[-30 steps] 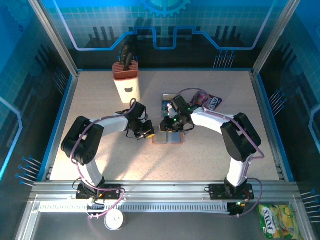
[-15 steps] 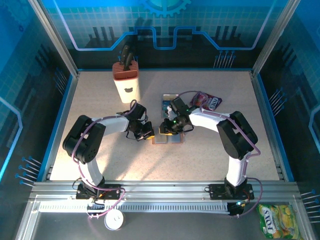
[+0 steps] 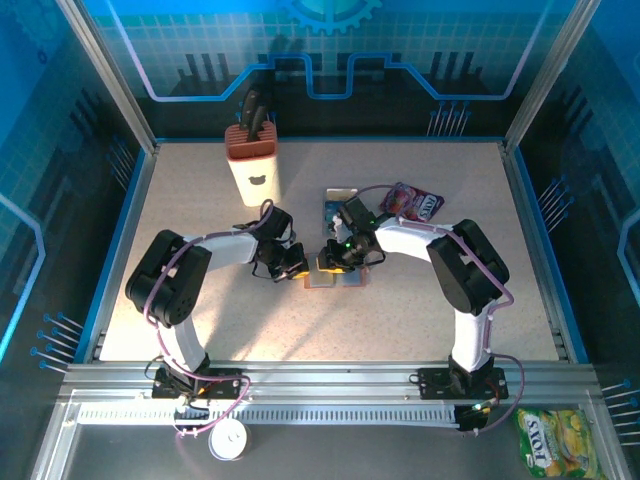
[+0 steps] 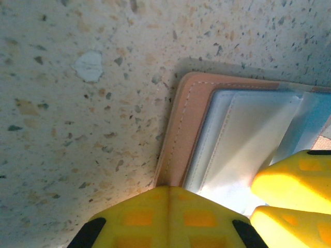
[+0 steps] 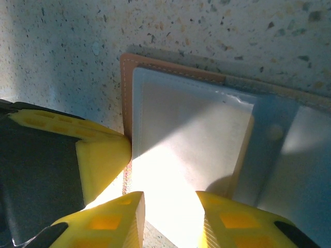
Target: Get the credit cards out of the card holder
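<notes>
**Step in hand: bracing the open card holder while reaching for a card inside it.**

- **Left of the holder:** the left gripper (image 3: 291, 266) has its fingers pressed together. In the left wrist view (image 4: 168, 199) its tip bears on the holder's brown left rim and pins it down.
- **Centre:** the card holder (image 3: 336, 280) lies open and flat on the table, blue-grey lining up.
- **Over the holder:** the right gripper (image 3: 337, 262) has its jaws partly spread, with nothing seen pinched. In the right wrist view (image 5: 169, 209) its tips straddle the near edge of the pale pocket (image 5: 191, 134). Whether a card sits in that pocket cannot be told.
- **Just beyond the holder's far edge:** credit cards (image 3: 335, 206), teal and tan, lie already out. The purple packet (image 3: 412, 202) lies to their right.

**Next move, as a judgement:** the right tips must find an exposed card edge, close on it and draw it along the pocket while the left gripper holds the holder down. A thin, flush card may slip, or it may drag the holder with it.

**Against a second earlier:** the right arm's elbow has swung leftward toward the holder, and its gripper has come down slightly toward the holder. The left gripper and the holder are unchanged.
</notes>
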Robot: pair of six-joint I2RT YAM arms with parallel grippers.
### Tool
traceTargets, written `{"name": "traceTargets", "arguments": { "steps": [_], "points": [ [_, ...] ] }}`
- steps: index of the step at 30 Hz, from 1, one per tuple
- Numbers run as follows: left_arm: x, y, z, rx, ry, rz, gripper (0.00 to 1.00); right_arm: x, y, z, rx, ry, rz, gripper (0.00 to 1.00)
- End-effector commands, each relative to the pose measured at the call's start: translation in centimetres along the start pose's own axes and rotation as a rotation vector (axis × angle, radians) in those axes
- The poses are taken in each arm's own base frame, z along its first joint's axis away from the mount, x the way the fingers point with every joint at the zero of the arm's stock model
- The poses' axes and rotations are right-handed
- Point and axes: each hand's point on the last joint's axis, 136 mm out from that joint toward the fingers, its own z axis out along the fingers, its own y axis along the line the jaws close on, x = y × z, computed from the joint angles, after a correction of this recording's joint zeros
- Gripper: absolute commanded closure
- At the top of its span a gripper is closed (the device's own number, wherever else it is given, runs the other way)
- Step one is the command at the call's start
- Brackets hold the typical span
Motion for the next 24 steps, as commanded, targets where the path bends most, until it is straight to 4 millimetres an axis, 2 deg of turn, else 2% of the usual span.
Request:
{"name": "traceTargets", "arguments": {
  "steps": [1, 10, 24],
  "points": [
    [0.5, 2.2, 0.9, -0.063, 0.034, -0.031, 0.98, 0.4, 0.1, 0.9, -0.008, 0.034, 0.007, 0.7],
    [0.4, 2.3, 0.7, -0.065, 0.034, -0.031, 0.98, 0.9, -1.8, -0.4, 0.099, 0.028, 0.006, 0.7],
    [0.3, 2.2, 0.5, -0.066, 0.031, -0.031, 0.97, 0.5, -2.3, -1.3, 0.046, 0.003, 0.03, 0.73]
  ]
}}
